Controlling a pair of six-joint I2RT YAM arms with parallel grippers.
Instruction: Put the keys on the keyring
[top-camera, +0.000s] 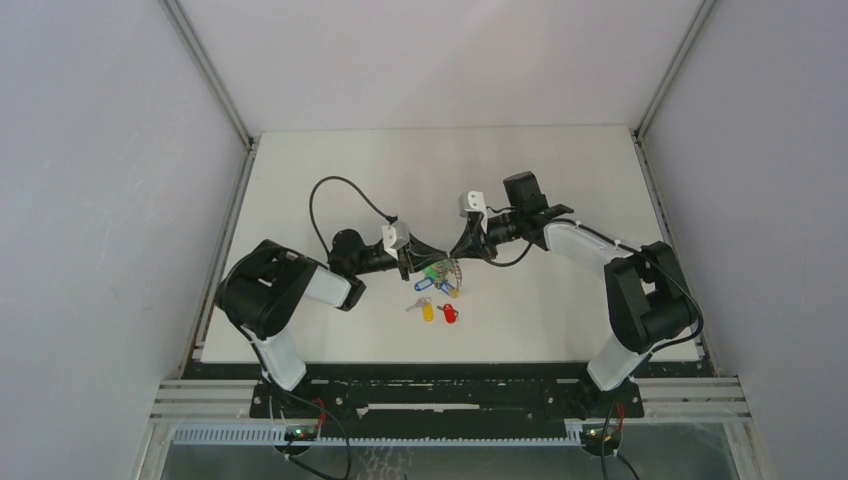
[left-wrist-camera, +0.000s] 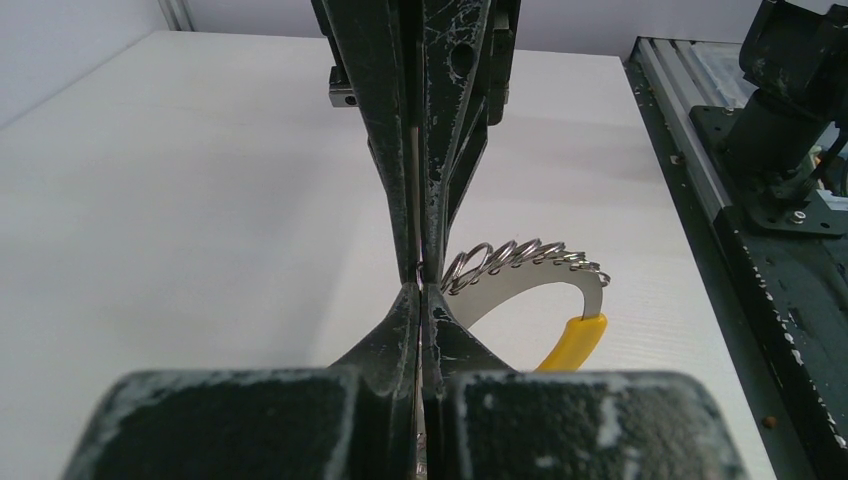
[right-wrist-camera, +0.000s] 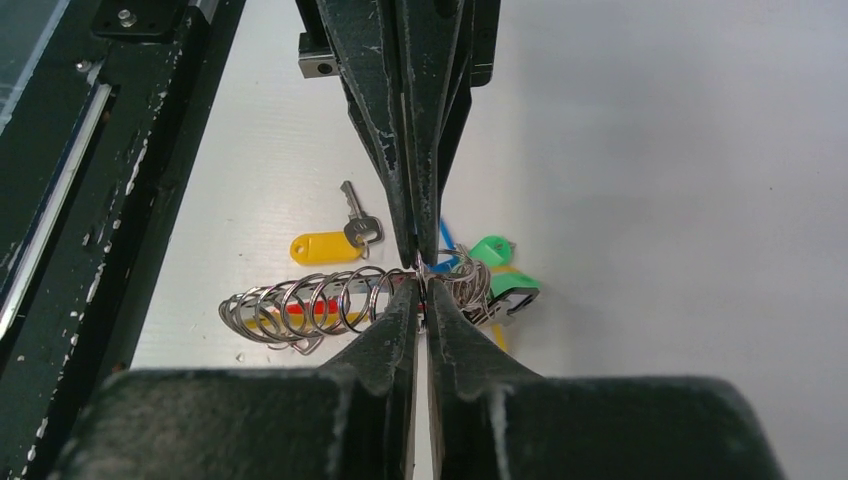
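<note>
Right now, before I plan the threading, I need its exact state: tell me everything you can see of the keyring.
The keyring is a curved silver metal band carrying a row of small wire rings, with a yellow sleeve at one end and green and blue plastic tags bunched together. The left pincer pinches an end ring; the right pincer is closed on it by the tags.

White table (top-camera: 450, 160) enclosed by walls (top-camera: 90, 200) on the left, right and far sides. Mid-table, the left gripper (top-camera: 406, 264) and right gripper (top-camera: 460, 252) meet, both pinched onto the keyring (top-camera: 446, 272), closing the gap between them. A yellow-tagged key (top-camera: 427, 311) and a red-tagged key (top-camera: 449, 314) lie just toward the near edge. A black cable (top-camera: 325, 190) loops beyond the left arm. Bare surface runs to the far edge and far corners.
</note>
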